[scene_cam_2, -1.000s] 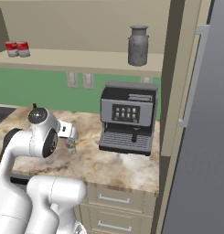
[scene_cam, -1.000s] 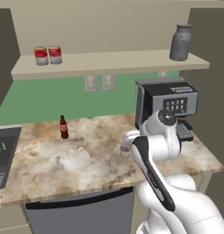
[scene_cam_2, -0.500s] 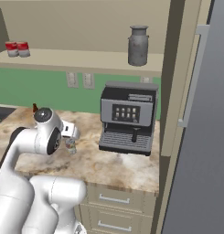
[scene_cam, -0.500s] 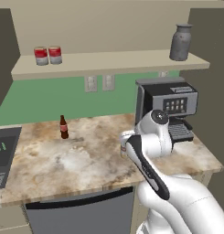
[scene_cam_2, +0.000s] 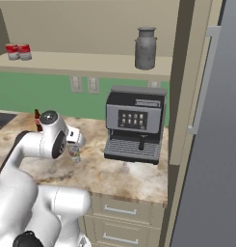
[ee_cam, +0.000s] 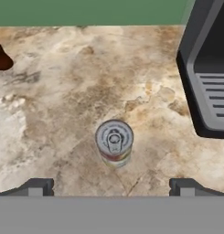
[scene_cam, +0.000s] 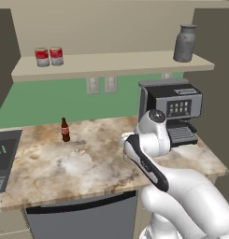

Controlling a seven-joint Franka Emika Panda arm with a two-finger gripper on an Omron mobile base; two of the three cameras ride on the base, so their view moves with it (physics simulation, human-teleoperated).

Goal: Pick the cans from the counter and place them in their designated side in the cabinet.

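Two cans (scene_cam: 49, 56) already on cabinet (scene_cam: 111, 64) shelf, left end. One can (ee_cam: 114, 143) left upright on tabletop (ee_cam: 77, 91), beside coffee machine (ee_cam: 209, 68). Gripper (ee_cam: 111, 186) above it, jaws wide open, empty.

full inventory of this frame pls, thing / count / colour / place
cans on shelf: 2, red and white labels, side by side at the left end of the cabinet shelf
can on counter: 1, silver top, greyish label, upright on the counter left of the coffee machine
bottle: 1, brown with red label, upright on the counter towards the back left
jug: 1, grey metal, right end of the shelf
coffee machine: 1, black and grey, back right of the counter
wall sockets: 3, pale, on the green wall under the shelf
gripper: 1, dark tips, jaws open, above the counter can, not touching
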